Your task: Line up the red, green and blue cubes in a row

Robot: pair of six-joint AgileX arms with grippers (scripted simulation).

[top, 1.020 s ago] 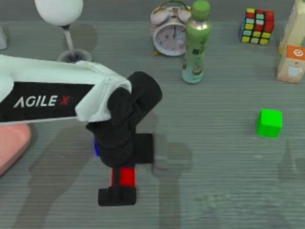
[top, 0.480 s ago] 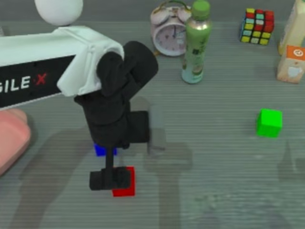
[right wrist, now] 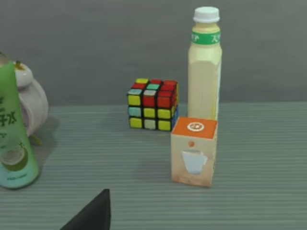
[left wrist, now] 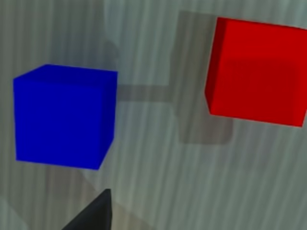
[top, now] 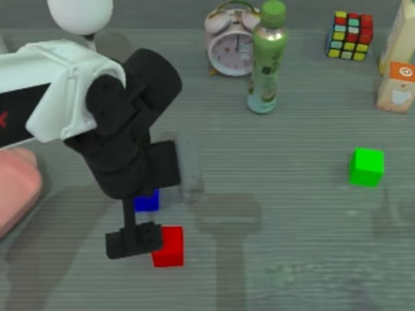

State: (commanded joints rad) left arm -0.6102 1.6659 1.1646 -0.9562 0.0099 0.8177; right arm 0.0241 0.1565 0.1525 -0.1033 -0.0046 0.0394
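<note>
The red cube (top: 170,247) lies on the table near the front, left of centre. The blue cube (top: 147,201) lies just behind it, partly under my left arm. Far off at the right lies the green cube (top: 366,166). My left gripper (top: 133,241) hangs open just left of the red cube and holds nothing. In the left wrist view the blue cube (left wrist: 62,117) and red cube (left wrist: 256,72) lie apart, with one dark fingertip (left wrist: 96,215) short of them. My right arm is out of the top view; one of its fingertips (right wrist: 93,215) shows in the right wrist view.
Along the back stand a white lamp (top: 81,14), an alarm clock (top: 230,42), a green bottle (top: 267,58), a puzzle cube (top: 350,35), a yellow bottle (right wrist: 205,62) and an orange-topped carton (top: 397,87). A pink object (top: 16,191) lies at the left edge.
My left arm has swung left and back, off the red cube. The red cube stays on the table, now uncovered, and more of the blue cube shows.
</note>
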